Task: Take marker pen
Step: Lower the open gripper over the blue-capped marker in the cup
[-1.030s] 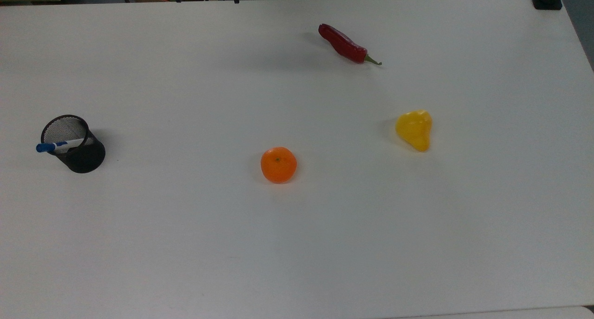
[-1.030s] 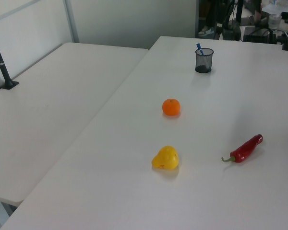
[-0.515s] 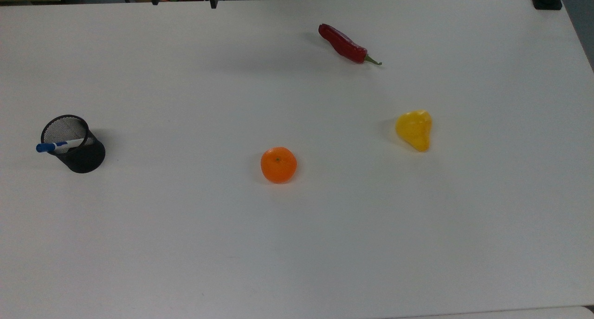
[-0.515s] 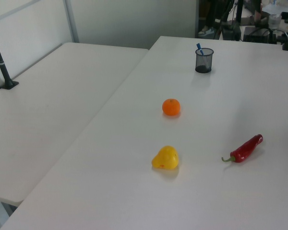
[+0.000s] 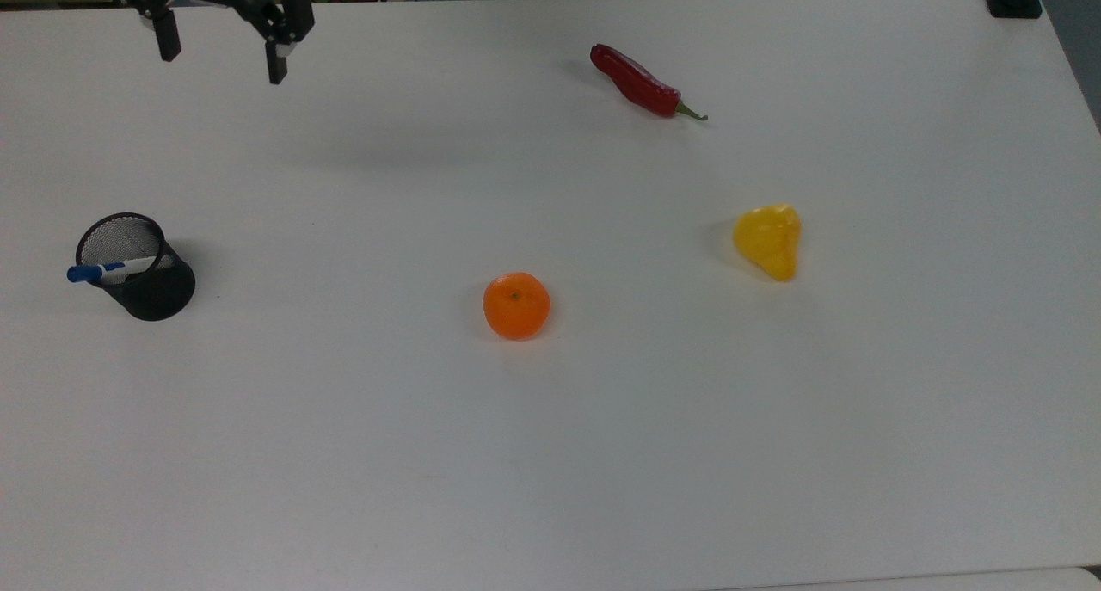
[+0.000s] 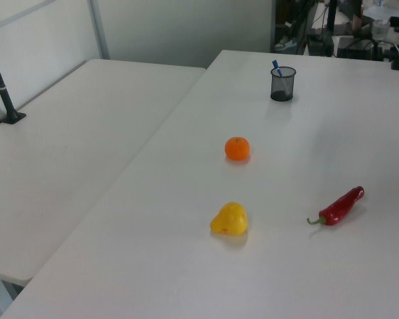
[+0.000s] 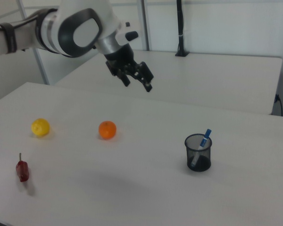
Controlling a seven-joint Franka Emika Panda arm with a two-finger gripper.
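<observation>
The marker pen (image 5: 110,270) stands tilted inside a black mesh cup (image 5: 142,273) at the top view's left, blue cap poking over the rim. The right view shows the marker pen (image 7: 202,145) in the cup (image 7: 198,153), and the left view has the marker pen (image 6: 276,68) in the cup (image 6: 282,84) at the table's far end. My gripper (image 5: 219,58) hangs open near the top view's upper left, high above the table and well apart from the cup. In the right view the gripper (image 7: 137,81) is empty, up and left of the cup.
An orange (image 5: 516,305) lies mid-table, a yellow pear-shaped fruit (image 5: 768,240) to the top view's right of it, and a red chili (image 5: 641,83) near the far edge. A second white table (image 6: 73,146) adjoins on the left view's left.
My gripper has come into the top view at the upper left, moving leftward and lower over the last second. The pen, cup and fruit have stayed put.
</observation>
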